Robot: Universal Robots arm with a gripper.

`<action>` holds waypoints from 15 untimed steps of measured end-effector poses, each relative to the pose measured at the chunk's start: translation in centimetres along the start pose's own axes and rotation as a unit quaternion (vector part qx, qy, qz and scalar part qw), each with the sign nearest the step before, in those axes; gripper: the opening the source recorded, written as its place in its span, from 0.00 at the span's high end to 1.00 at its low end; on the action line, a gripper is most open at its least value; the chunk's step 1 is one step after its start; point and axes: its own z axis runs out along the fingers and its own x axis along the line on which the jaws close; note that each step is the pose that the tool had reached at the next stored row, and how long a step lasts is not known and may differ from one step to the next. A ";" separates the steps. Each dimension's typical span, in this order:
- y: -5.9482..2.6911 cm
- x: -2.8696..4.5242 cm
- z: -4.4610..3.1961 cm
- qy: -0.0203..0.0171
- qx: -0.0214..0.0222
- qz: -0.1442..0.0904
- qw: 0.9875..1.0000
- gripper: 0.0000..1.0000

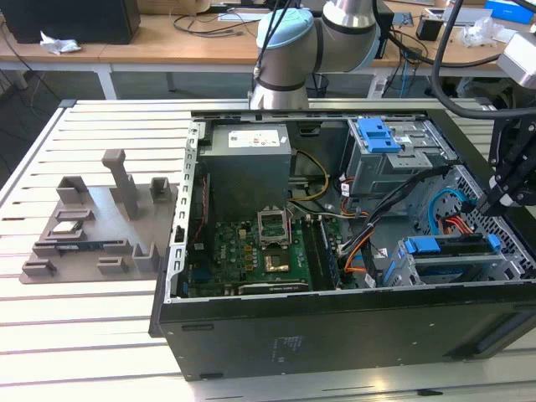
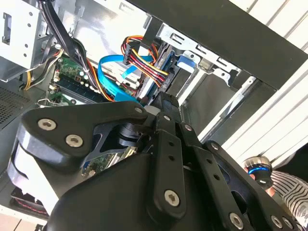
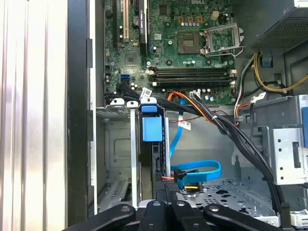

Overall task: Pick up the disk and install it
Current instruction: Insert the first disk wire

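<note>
So there's one open computer case (image 1: 335,327) lying on its side on the slatted surface (image 1: 84,335), and the arm's hand (image 1: 502,194) is down at the end of the case toward the exterior view's right, just above the lower drive bay. The one disk (image 1: 452,255) sits in that bay with its blue carrier bracket showing; in the first wrist view it's the upright slab with the blue tab (image 3: 152,126), slotted between the grey bay rails right in front of the hand (image 3: 168,199). The hand is shut, but I can't tell whether it's actually touching the disk, since the black linkage blocks the tips in both wrist views. One grey drive cage (image 1: 394,155) with a blue handle sits further back, one grey power supply box (image 1: 249,172) is next to it toward the exterior view's left, and there's one green motherboard (image 1: 251,255) with an empty CPU socket. One blue flat cable (image 3: 202,171) loops just beside the disk, plus a bundle of orange, red and yellow wires (image 2: 144,60). Off the case, toward the exterior view's left, one grey fixture tray (image 1: 92,226) sits on the surface.
</note>
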 end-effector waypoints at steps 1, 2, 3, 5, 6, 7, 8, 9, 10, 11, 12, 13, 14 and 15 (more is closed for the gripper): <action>0.02 -0.01 -0.18 0.000 0.000 0.000 1.000 0.89; 0.03 0.00 -0.28 0.000 0.000 0.000 1.000 0.89; 0.04 -0.01 -0.42 0.000 0.000 0.000 1.000 0.89; 0.07 -0.01 -0.76 0.000 0.000 0.000 1.000 0.89; 0.10 -0.02 -1.05 0.000 0.000 0.000 1.000 0.89; 0.12 -0.03 -1.28 0.000 0.000 0.000 1.000 0.89; 0.14 -0.03 -1.47 0.000 0.000 0.000 1.000 0.89; 0.17 -0.03 -1.80 0.000 0.000 0.000 1.000 0.89; 0.18 -0.03 -1.92 0.000 0.000 0.000 1.000 0.89; 0.18 -0.03 -1.94 0.000 0.000 0.000 1.000 0.89; 0.18 -0.03 -1.94 0.000 0.000 0.000 1.000 0.89; 0.18 -0.04 -1.94 0.000 0.000 0.000 1.000 0.89; 0.18 -0.03 -1.96 0.000 0.000 0.000 1.000 0.89; 0.18 -0.04 -1.96 0.000 0.000 0.000 1.000 0.89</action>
